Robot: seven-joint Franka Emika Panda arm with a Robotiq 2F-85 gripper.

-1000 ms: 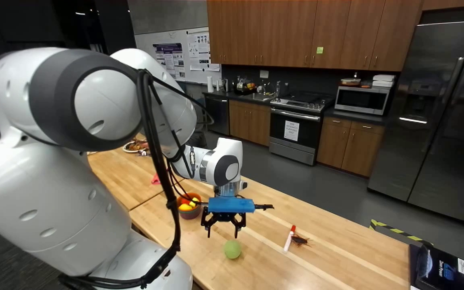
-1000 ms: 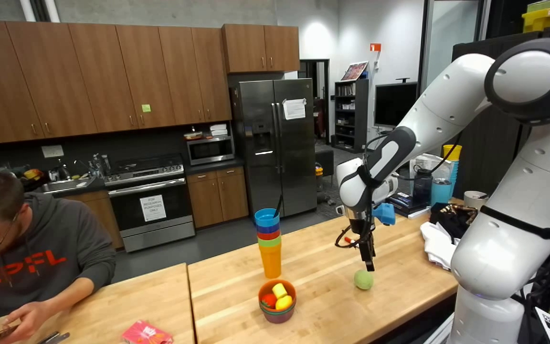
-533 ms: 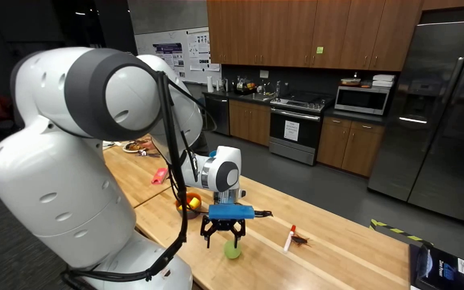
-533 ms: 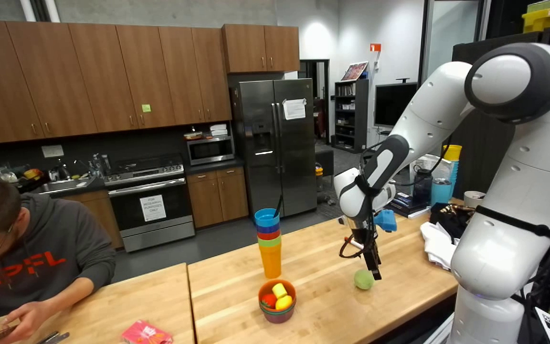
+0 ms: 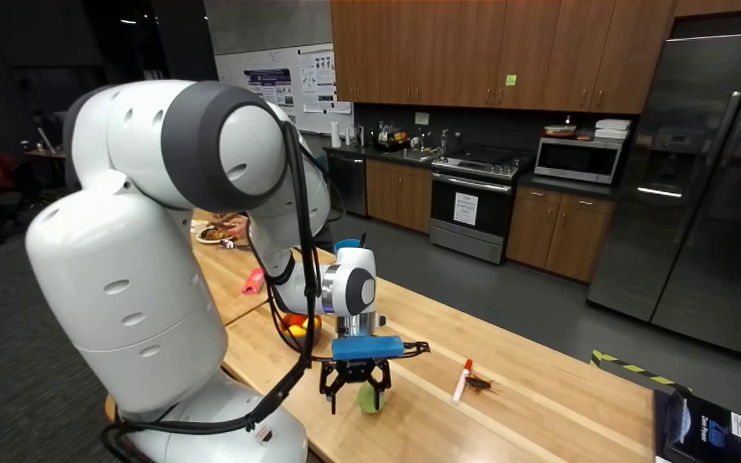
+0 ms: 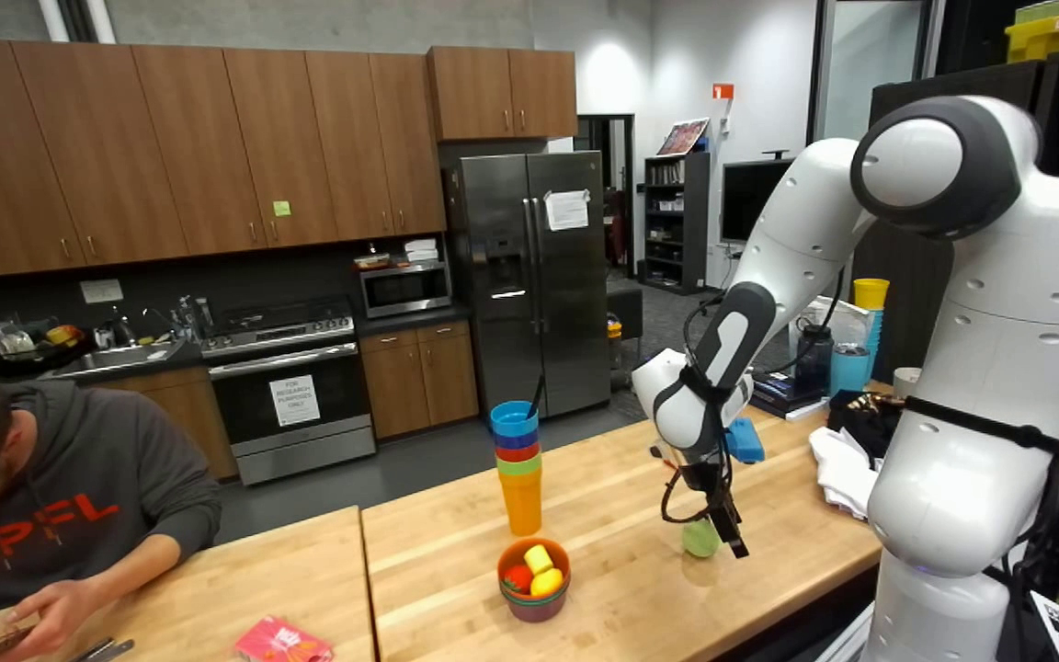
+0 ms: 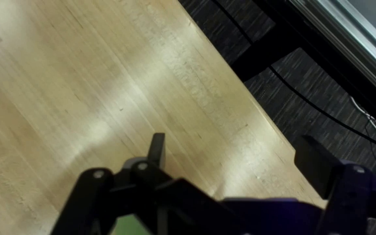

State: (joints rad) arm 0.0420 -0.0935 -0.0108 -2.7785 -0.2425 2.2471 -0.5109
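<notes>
Gripper (image 5: 356, 409), in an exterior view: hung low with jaws spread wide, gripping nothing.
Green ball (image 5: 365, 401), same view: sat on the wooden table (image 5: 518, 399), partly behind one jaw; could not tell whether touching.
Bowl (image 6: 534, 611), in an exterior view: stood well apart from the ball.
Green patch (image 7: 130, 226), wrist view: seemed the ball, outside the jaws' gap.
Ball handling: judged light, prone to roll; best held across the widest part.

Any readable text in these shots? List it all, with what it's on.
"FOR RESEARCH PURPOSES ONLY": paper sign on oven
"EPFL": dark hoodie
Too small or blurred to read surely: black box, pink packet, purple poster, whiteboard papers, fridge paper, red wall sign.
</notes>
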